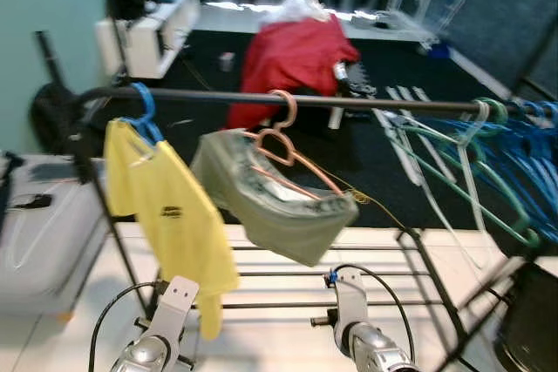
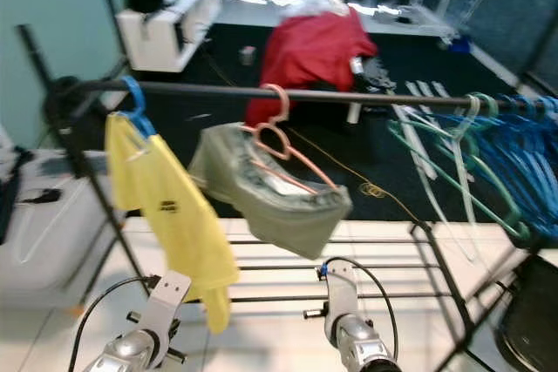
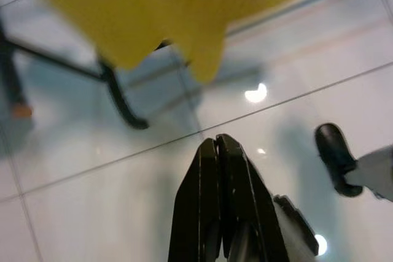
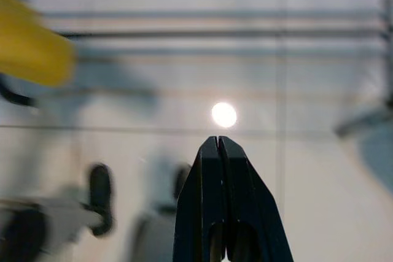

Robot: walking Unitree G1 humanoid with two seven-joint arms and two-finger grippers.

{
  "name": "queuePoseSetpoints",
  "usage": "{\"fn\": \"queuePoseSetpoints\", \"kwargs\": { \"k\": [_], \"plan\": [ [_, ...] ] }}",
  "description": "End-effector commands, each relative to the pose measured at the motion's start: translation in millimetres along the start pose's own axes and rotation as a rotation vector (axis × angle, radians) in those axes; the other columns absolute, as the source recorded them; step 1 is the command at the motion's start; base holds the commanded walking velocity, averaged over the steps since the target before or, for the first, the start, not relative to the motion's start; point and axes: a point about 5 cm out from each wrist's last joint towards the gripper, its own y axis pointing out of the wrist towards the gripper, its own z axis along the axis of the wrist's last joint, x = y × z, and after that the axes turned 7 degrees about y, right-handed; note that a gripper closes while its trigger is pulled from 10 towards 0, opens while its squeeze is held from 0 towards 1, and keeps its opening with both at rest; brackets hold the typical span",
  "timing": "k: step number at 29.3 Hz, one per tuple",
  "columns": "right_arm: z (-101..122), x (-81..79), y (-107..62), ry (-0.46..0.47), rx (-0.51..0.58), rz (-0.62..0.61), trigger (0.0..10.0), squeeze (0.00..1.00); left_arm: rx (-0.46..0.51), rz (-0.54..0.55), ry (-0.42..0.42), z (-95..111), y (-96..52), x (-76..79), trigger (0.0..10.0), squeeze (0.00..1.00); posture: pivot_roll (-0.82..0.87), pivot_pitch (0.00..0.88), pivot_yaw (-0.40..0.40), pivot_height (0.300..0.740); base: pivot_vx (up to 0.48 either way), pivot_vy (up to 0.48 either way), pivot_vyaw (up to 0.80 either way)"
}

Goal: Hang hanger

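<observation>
1. Two garments hang from the dark rail [image 1: 366,102] of a drying rack: a yellow shirt [image 1: 179,215] on a blue hanger [image 1: 144,115], and a grey-green garment [image 1: 279,202] on a pink hanger [image 1: 281,141] whose hook sits over the rail near its middle.
2. Many empty blue and green hangers [image 1: 510,167] crowd the rail's right end.
3. Behind the rack, a red cloth [image 1: 296,58] lies heaped on a dark floor.
4. Both arms sit low in front of the rack in the eye views, the left below the yellow shirt's hem.
5. From the left wrist, the left tool [image 3: 216,145] has its fingers pressed together over pale floor tiles [image 3: 92,213], with the yellow shirt's hem beyond the tips.
6. From the right wrist, the right tool [image 4: 218,144] is likewise closed and empty, pointing at the rack's lower bars [image 4: 196,32].
</observation>
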Motion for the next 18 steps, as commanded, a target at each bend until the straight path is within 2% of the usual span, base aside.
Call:
{"fn": "queuePoseSetpoints", "kwargs": {
  "k": [1, 5, 13, 18],
  "plan": [
    [3, -1.2, 0.4, 0.005, 0.017, 0.006, 10.0, 0.00, -0.016, -0.005, -0.007, -6, -0.4, 3.8, 10.0, 0.00, -0.03, 0.008, -0.072, 0.740, 0.000, 0.000, 0.00],
    [5, 4.4, 0.2, -0.004, 0.017, 0.004, 10.0, 0.00, -0.024, 0.012, 0.012, -11, -0.1, 3.4, 10.0, 0.00, -0.04, 0.005, -0.075, 0.740, 0.000, 0.000, 0.00],
    [16, 5.3, 0.6, 0.005, 0.069, -0.011, 10.0, 0.00, -0.040, 0.025, 0.038, -17, -0.2, 0.3, 10.0, 0.00, -0.04, 0.004, -0.076, 0.740, 0.000, 0.000, 0.00],
    [19, -2.0, 1.5, -0.035, 0.087, 0.006, 10.0, 0.00, -0.053, 0.023, 0.040, -18, 0.5, -0.3, 10.0, 0.00, -0.04, 0.003, -0.075, 0.740, 0.000, -0.314, 0.00]
  ]
}}
